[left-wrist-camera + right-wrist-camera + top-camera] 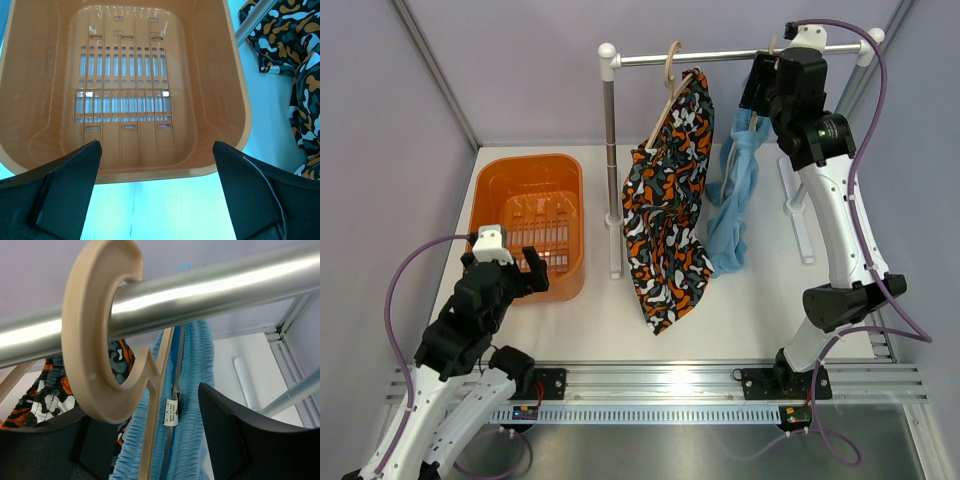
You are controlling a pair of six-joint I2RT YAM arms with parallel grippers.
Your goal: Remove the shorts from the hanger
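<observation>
The camouflage shorts hang from a wooden hanger on the metal rail. The light blue shorts hang on a second wooden hanger to their right. My right gripper is up at the rail, open. In the right wrist view its fingers stand either side of that hanger's neck and the blue waistband; the hook sits on the rail. My left gripper is open and empty over the near rim of the orange basket.
The rack's upright post stands between the basket and the shorts, with white feet on the table. In the left wrist view the basket is empty, and camouflage cloth lies to its right. Enclosure walls stand close around.
</observation>
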